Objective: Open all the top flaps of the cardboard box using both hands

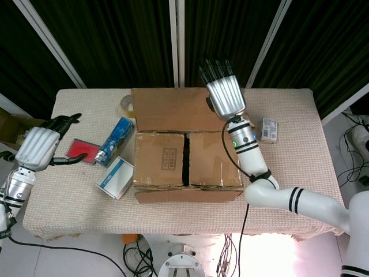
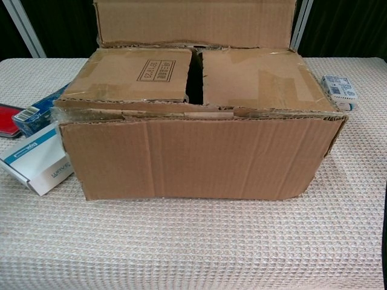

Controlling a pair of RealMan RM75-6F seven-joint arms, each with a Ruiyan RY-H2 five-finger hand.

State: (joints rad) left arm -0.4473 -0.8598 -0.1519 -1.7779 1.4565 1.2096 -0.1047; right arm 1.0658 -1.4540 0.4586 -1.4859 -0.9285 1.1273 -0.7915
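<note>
Cardboard box (image 1: pixel 187 167) in the middle of the table (image 1: pixel 300 190), long side toward the near edge. Far flap (image 1: pixel 170 109) raised roughly upright. Near flap (image 1: pixel 187 196) already folded down over the front wall. Left inner flap (image 1: pixel 158 158) and right inner flap (image 1: pixel 213 158) lying flat, with only a dark slit between them.

Right hand (image 1: pixel 223 95) at the far flap's right top corner, fingers straight and spread, gripping nothing; actual contact with the cardboard hard to confirm. Left hand (image 1: pixel 37 147) well apart at the far left of the table, fingers loosely bent and apart, empty, just left of a red pad (image 1: pixel 78 150).

Likely trouble from here:
- Far flap springing back down over the inner flaps once released, given the stiff crease.
- Tape roll (image 1: pixel 125 105), half hidden behind the far flap's left end, getting shoved farther or blocking the fold.
- Box sliding away under a one-sided push, with nothing bracing the left.
- Fingertips jamming in the narrow slit, tearing the flap edges or lifting the whole box.
- Left approach knocking the blue packet (image 1: pixel 115 138) or the white-and-blue carton (image 1: pixel 114 177), both close to the left wall.
</note>
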